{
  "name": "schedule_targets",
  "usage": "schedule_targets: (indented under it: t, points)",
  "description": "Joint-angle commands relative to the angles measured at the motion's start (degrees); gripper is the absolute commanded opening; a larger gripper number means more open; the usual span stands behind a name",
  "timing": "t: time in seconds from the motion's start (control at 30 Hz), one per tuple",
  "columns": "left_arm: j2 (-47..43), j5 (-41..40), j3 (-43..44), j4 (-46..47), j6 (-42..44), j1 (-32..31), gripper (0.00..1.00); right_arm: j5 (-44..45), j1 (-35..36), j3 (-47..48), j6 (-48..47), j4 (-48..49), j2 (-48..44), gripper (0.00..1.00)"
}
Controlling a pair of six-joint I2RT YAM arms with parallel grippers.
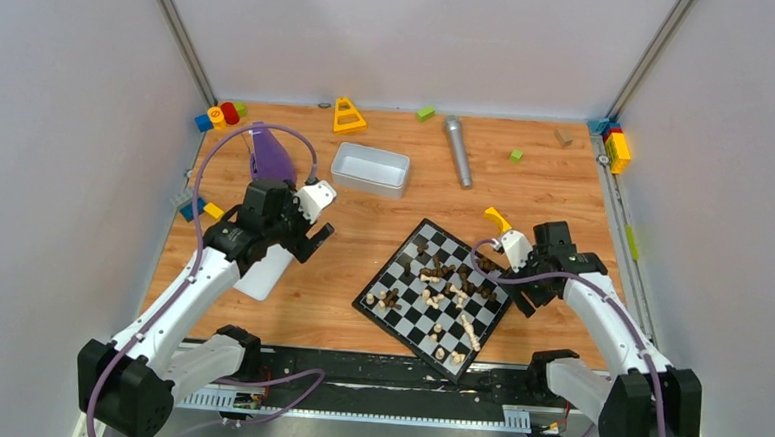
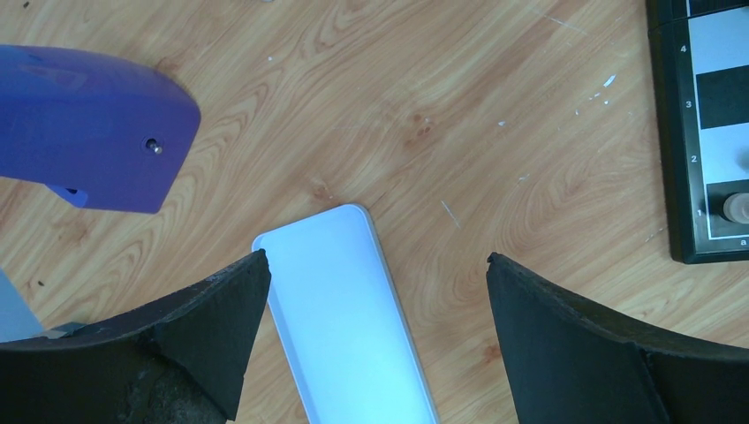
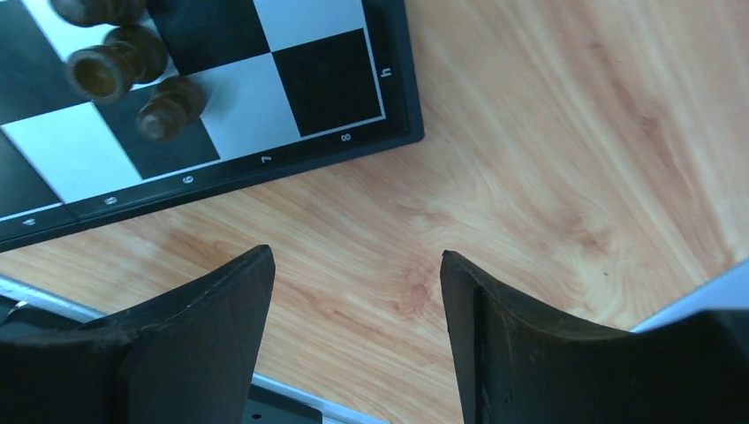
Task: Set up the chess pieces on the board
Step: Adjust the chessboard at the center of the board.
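Hovering just off the right edge of the board [image 1: 409,336], which sits skewed like a diamond at lower centre of the overhead view, the right gripper [image 3: 356,256] hangs with fingers spread and empty. The chess pieces [image 1: 447,292], pale and dark, lie jumbled across the middle squares, many toppled, none in ranks. The left gripper [image 2: 375,265], likewise released and holding nothing, hangs over a white lid [image 2: 344,309] at left. The set-up looks barely begun: nearly every piece apparently needs sorting and standing.
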Motion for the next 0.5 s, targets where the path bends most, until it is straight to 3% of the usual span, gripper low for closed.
schedule_targets:
  t: [0.0, 0.2, 0.47]
  points:
    - [0.48, 1.64, 0.89, 2.79, 1.45, -0.24, 1.0, -0.53, -0.01, -2.51, -2.48, 7.99, 4.49, 0.69]
    - [1.57, 0.56, 1.7, 3.11, 2.01, -0.23, 1.0, -1.24, -0.04, -1.45, -1.65, 15.09, 10.62, 0.68]
    - [2.5, -1.08, -0.75, 7.43, 3.29, -0.15, 1.0, -8.47, 1.74, 5.12, 0.91, 18.47, 18.3, 0.66]
